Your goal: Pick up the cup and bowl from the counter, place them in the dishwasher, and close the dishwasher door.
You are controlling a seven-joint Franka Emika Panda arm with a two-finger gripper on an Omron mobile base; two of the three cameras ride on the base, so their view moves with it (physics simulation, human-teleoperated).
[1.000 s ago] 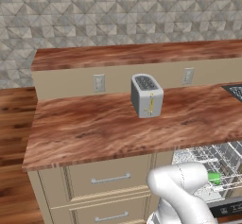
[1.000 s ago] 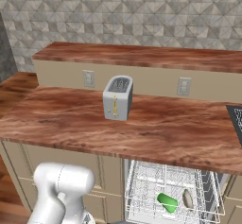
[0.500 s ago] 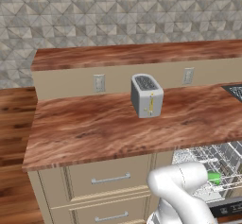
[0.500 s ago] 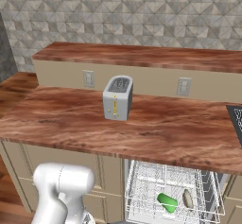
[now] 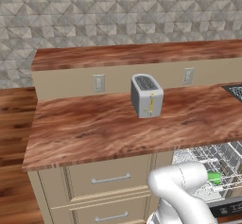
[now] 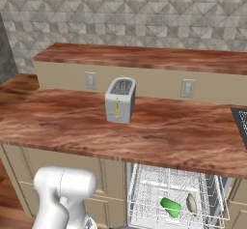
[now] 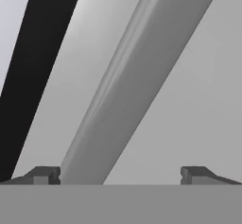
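Note:
The green cup (image 6: 170, 207) lies in the dishwasher's pulled-out white wire rack (image 6: 173, 189) under the counter (image 6: 144, 131), with the pale bowl (image 6: 191, 203) on edge beside it. From the left base view the cup (image 5: 213, 176) peeks out behind my arm. In the hand view my gripper (image 7: 120, 176) is open and very close to the grey dishwasher door (image 7: 198, 100). Its fingertips (image 7: 47, 175) stand wide apart either side of the door's grey handle bar (image 7: 137, 76). The dark control strip (image 7: 33, 62) runs alongside the bar. Nothing is held.
A silver toaster (image 5: 147, 95) stands mid-counter below the raised ledge (image 5: 132, 55) with its wall outlets. A dark cooktop (image 5: 235, 91) sits at the counter's right end. Beige drawers (image 5: 111, 178) flank the dishwasher on the left. My white arm (image 6: 62, 194) reaches low in front.

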